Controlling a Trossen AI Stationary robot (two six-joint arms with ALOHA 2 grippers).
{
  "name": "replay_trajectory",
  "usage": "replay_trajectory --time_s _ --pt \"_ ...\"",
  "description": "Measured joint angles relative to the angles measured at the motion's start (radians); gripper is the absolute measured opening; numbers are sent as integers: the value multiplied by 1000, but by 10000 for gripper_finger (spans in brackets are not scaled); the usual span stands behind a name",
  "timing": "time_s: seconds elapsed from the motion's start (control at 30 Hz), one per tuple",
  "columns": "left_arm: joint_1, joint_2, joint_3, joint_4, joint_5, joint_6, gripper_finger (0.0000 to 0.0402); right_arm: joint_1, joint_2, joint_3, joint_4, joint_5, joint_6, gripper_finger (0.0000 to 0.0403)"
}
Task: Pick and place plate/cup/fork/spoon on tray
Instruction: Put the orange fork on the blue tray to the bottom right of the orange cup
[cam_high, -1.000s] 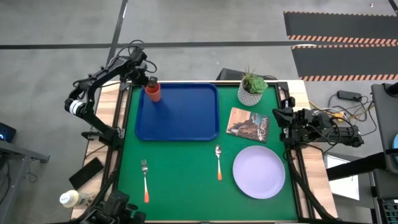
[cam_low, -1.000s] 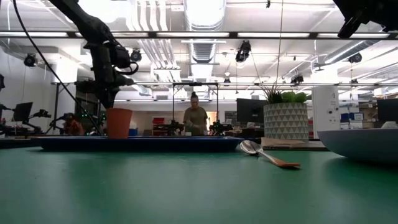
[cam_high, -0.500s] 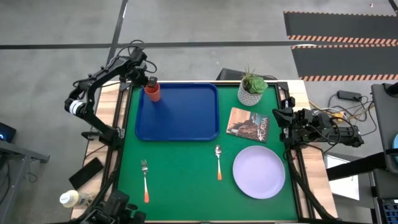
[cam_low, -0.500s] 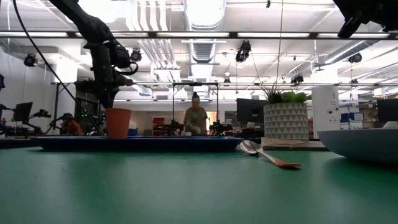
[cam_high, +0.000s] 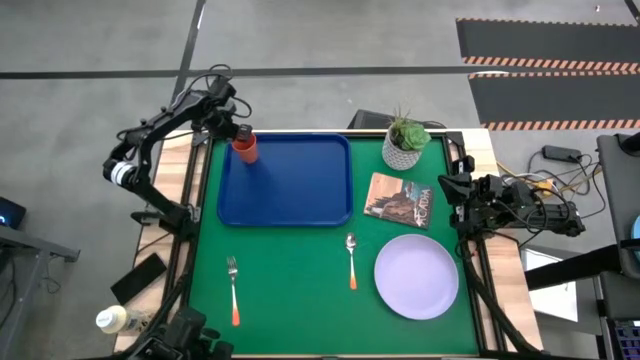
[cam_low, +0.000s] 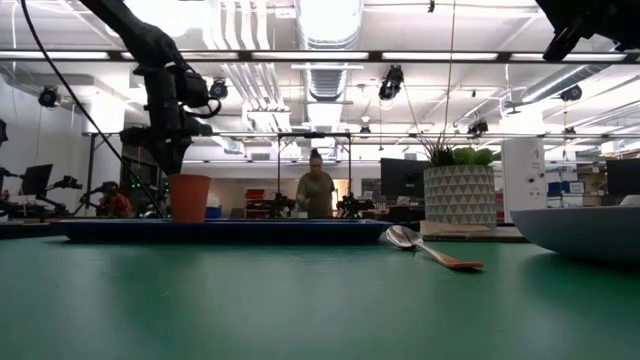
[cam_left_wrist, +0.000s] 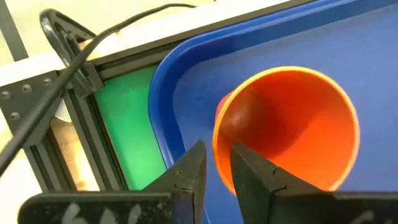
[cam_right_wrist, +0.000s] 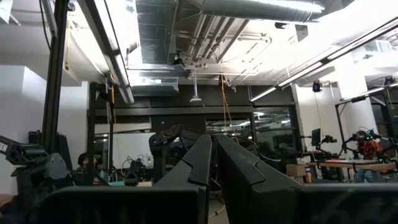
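The orange-red cup (cam_high: 245, 147) stands upright on its base in the far left corner of the dark blue tray (cam_high: 300, 200). My left gripper (cam_high: 240, 131) is right above the cup's rim (cam_left_wrist: 216, 143). It is open by a narrow gap, with one finger over the inside and one outside. The lavender plate (cam_high: 417, 276), the spoon (cam_high: 351, 258) and the fork (cam_high: 233, 290) lie on the green mat. My right gripper (cam_high: 450, 190) waits shut at the table's right edge.
A white patterned plant pot (cam_high: 404, 145) and a book (cam_high: 402, 200) stand right of the tray. A bottle (cam_high: 112, 320) and a phone (cam_high: 140, 278) lie off the mat's near left. A person (cam_low: 315, 190) stands in the room beyond.
My left gripper has opened a little over the cup, which stays upright on the tray.
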Motion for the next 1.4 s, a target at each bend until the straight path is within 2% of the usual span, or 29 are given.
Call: replay_trajectory --time_s 0.33,0.63,0.77,0.93,1.17,1.4 --pt "-7 -106 50 -28 0 -6 59 0 0 0 0 0 0 18" --pt "-148 -248 1 -30 0 -27 59 0 0 0 8 0 0 18" --pt "-285 -295 -2 -43 0 -88 59 0 0 0 8 0 0 18" --pt "-523 -340 -2 -36 -6 -194 59 0 0 0 9 0 0 18" --pt "-881 -320 -2 -34 -183 -373 59 0 0 0 12 -1 16 18" --pt "-1135 -219 -2 10 -258 -523 59 0 0 0 15 -2 19 18"
